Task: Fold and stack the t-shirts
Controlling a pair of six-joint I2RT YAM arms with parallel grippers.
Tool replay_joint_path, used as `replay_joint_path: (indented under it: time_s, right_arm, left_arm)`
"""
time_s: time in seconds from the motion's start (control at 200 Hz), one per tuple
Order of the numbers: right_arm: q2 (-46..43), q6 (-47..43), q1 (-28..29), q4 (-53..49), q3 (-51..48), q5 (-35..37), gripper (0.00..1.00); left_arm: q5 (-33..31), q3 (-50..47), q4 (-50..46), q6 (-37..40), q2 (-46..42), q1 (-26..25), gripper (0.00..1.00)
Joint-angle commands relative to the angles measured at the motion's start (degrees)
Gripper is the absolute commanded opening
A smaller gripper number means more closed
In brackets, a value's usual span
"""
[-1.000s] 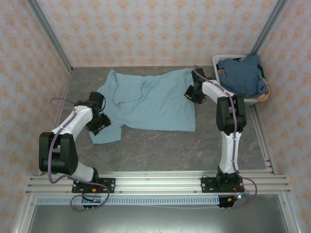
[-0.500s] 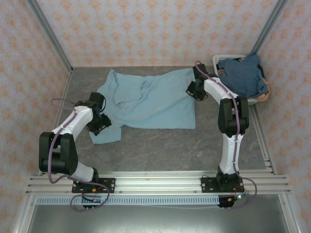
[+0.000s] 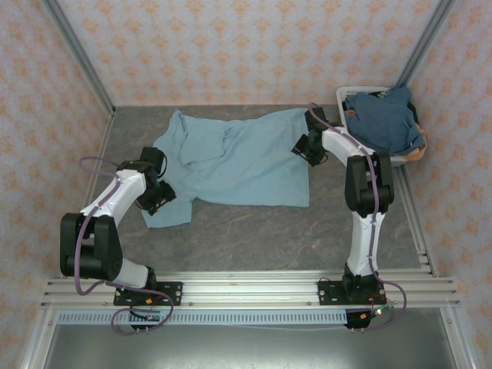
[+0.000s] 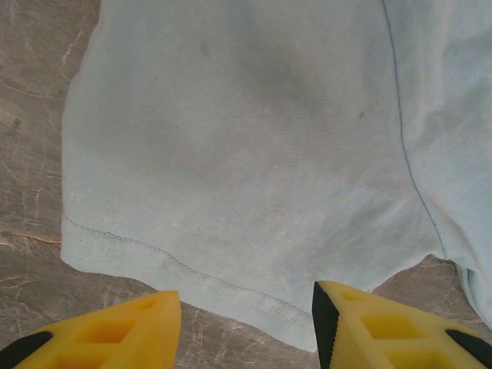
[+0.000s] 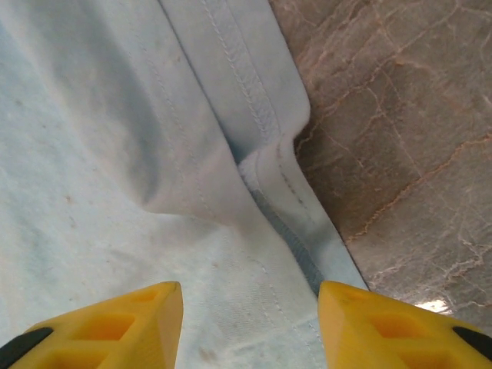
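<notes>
The light sky-blue t-shirt (image 3: 246,165) is spread loosely across the far tabletop (image 3: 254,231), laid out, it is judged, for folding, while a darker tee (image 3: 384,119) is heaped in the white basket (image 3: 343,95) at the far right. The jaws of the left arm (image 3: 115,196), which is bent inward, are held parted and empty low over the near-left sleeve hem. Those of the right arm (image 3: 361,181), wrist turned down, are likewise parted over the rumpled right hem, gripping nothing, though contact with the cloth cannot be told.
</notes>
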Motion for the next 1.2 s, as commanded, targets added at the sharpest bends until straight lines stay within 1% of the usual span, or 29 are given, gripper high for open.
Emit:
replay_joint_path:
  time_s: [0.0, 0.29, 0.691, 0.836, 0.961, 1.051, 1.141, 1.196]
  right_arm:
    - [-1.2, -1.53, -0.47, 1.34, -1.13, 1.25, 0.5]
    - [0.74, -4.69, -1.15, 3.76, -0.05, -2.08, 0.52]
    - [0.03, -2.27, -1.14, 5.96, -1.2, -5.89, 0.51]
    - [-1.38, -1.58, -1.09, 5.97, -1.83, -6.41, 0.41]
    - [-1.56, -1.34, -1.11, 5.18, -2.1, -5.86, 0.21]
    - [-1.2, -1.33, -1.07, 4.6, -2.0, -5.44, 0.1]
    - [-1.63, -1.22, -1.1, 4.22, -2.04, -4.72, 0.01]
    - [-2.17, -1.07, -1.11, 4.08, -1.97, -4.11, 0.0]
  left_arm:
    - [0.41, -0.84, -0.18, 0.35, -1.16, -0.41, 0.5]
    - [0.63, -0.5, -0.14, 0.59, -0.89, -0.39, 0.49]
    - [1.24, -0.33, 0.47, 0.5, -0.14, -0.43, 0.49]
    - [1.29, -0.76, 0.87, 0.32, -0.1, -0.48, 0.48]
    - [1.46, -1.02, 1.2, 0.17, -0.1, -0.48, 0.48]
    - [1.62, -1.03, 1.27, 0.15, -0.1, -0.48, 0.48]
    - [1.51, -0.92, 1.19, 0.15, -0.12, -0.54, 0.48]
    - [1.38, -0.86, 1.08, 0.17, -0.19, -0.56, 0.47]
